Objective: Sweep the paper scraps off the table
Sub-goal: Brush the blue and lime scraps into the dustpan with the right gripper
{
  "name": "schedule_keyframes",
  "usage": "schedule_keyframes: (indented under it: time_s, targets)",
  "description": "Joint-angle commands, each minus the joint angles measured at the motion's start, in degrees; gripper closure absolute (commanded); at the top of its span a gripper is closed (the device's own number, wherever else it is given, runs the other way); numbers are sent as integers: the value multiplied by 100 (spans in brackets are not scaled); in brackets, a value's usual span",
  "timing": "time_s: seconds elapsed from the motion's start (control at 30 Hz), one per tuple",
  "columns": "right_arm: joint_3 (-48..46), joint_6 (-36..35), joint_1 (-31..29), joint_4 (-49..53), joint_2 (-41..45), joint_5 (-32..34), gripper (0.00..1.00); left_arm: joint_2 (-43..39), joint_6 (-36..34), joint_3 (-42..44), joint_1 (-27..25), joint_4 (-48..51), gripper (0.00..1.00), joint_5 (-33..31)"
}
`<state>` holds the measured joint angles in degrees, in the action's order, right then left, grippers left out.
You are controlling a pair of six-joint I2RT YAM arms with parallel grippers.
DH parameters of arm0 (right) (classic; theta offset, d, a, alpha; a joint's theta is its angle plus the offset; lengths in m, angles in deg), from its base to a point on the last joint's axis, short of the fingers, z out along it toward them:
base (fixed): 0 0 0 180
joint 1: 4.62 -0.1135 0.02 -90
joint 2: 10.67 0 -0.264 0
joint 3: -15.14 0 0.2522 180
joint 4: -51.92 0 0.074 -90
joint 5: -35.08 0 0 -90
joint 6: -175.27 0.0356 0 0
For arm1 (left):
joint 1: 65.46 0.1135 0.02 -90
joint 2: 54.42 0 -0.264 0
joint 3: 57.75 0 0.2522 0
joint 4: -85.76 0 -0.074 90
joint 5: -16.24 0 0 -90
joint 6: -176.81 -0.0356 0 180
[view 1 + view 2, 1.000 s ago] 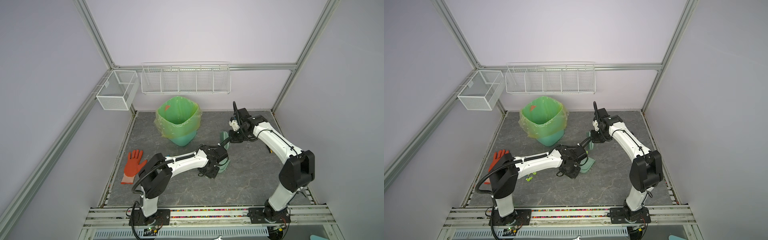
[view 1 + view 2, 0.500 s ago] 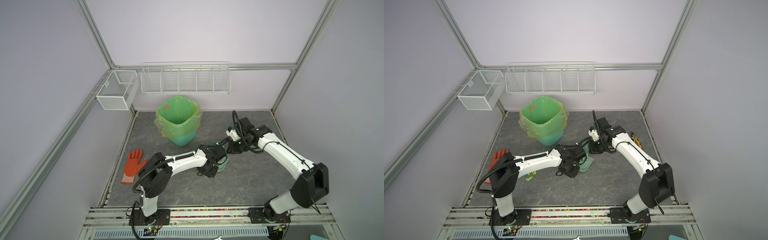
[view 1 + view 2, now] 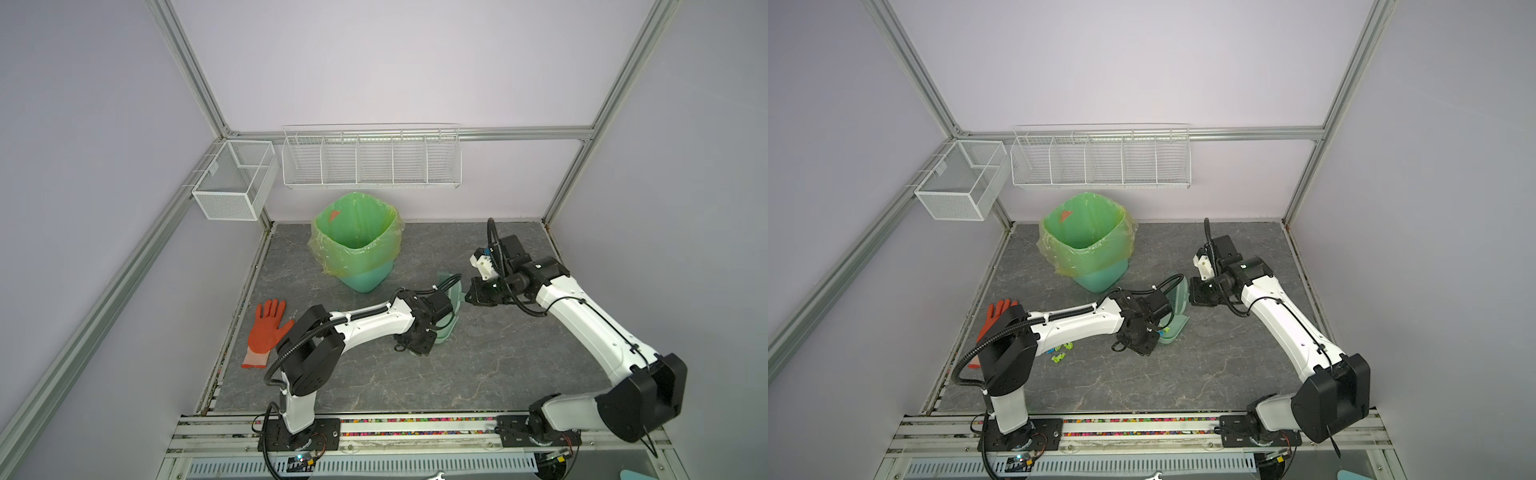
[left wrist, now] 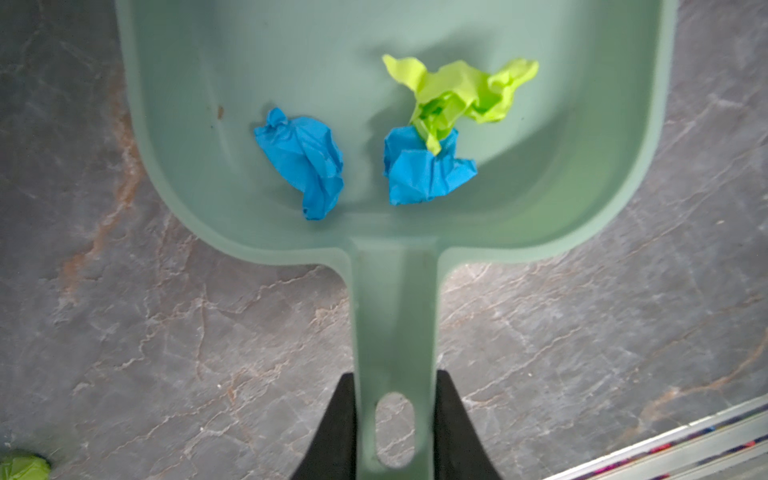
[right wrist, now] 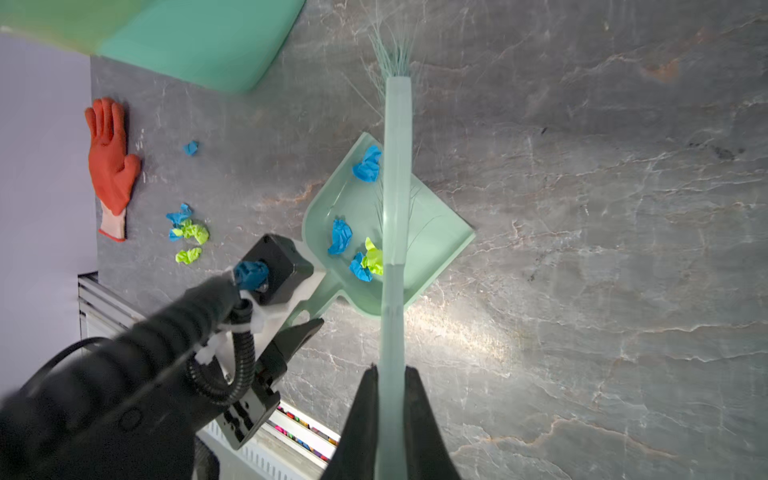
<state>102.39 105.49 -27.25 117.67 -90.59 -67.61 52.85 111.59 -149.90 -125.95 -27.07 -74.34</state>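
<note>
My left gripper [image 4: 395,376] is shut on the handle of a pale green dustpan [image 4: 291,62] lying on the table [image 3: 498,365]. Four paper scraps lie in the pan: three blue [image 4: 305,160] [image 4: 424,170] and one lime green [image 4: 457,91]. My right gripper [image 5: 390,368] is shut on the handle of a pale green brush [image 5: 397,208], which reaches over the pan, its bristles [image 5: 392,45] past the pan's far side. More paper scraps [image 5: 189,230] [image 3: 1061,351] lie on the table beside the left arm, and a lone blue one [image 5: 191,147] lies further off. In both top views the grippers [image 3: 419,336] [image 3: 473,291] are close together mid-table.
A green bin with a plastic liner [image 3: 357,241] stands at the back of the table, near the dustpan [image 3: 446,332]. An orange-red glove [image 3: 268,328] lies at the left edge. Wire baskets [image 3: 370,160] [image 3: 232,185] hang on the back and left walls. A metal rail [image 3: 415,428] runs along the front.
My right gripper has come back a little toward the front edge with the brush, closer to the dustpan, and its elbow has swung out to the right. The left arm and dustpan have barely moved.
</note>
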Motion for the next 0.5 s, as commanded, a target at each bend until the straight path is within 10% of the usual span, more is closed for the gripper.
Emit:
schedule_keyframes:
  time_s: [0.0, 0.47]
  targets:
    - [39, 273, 84, -604, -253, -49, 93, 92, -6, 68, 11, 0, 100, -5]
    - [311, 649, -58, -1281, -1294, -784, 93, 87, -4, 86, 11, -13, 100, -104]
